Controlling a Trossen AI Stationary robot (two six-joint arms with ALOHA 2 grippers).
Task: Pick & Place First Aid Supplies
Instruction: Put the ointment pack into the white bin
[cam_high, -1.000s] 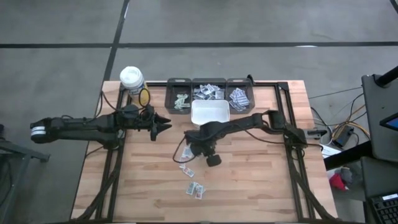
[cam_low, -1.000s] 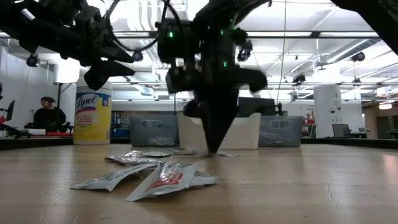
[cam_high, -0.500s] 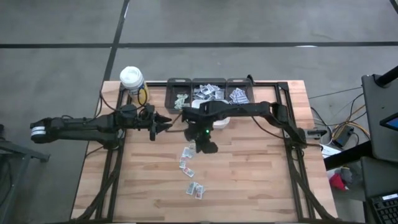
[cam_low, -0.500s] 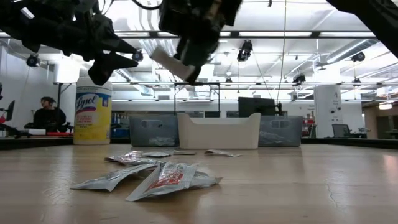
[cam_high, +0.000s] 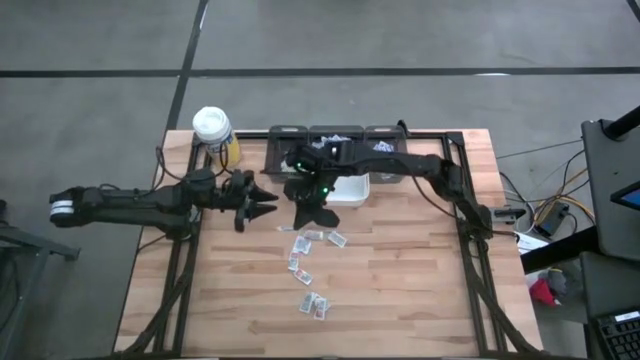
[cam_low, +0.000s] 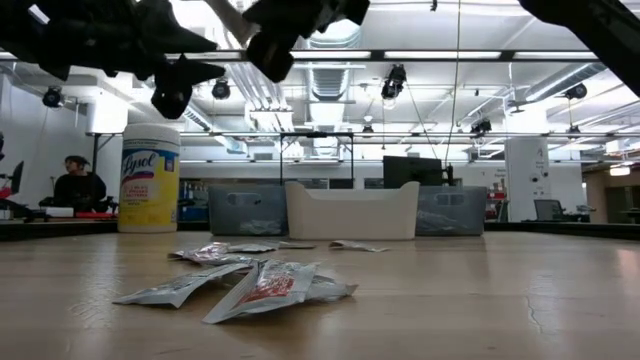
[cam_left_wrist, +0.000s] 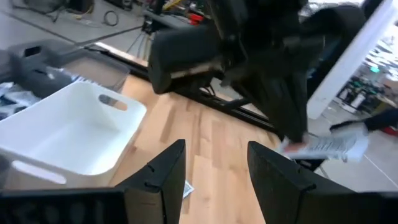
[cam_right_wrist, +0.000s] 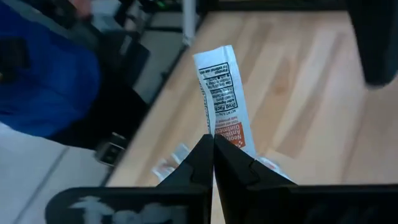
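Right hand now up off the tabletop, moved back toward white bin, pinched tight on one packet. Handover to left hand looks next. Other packets remain scattered. Left hand waits, part open.

Pale wooden table with visible plank grain and a matt finish, crinkled, faintly shiny paper packets, smooth white plastic bin, matt black gripper fingers, glossy labelled plastic canister
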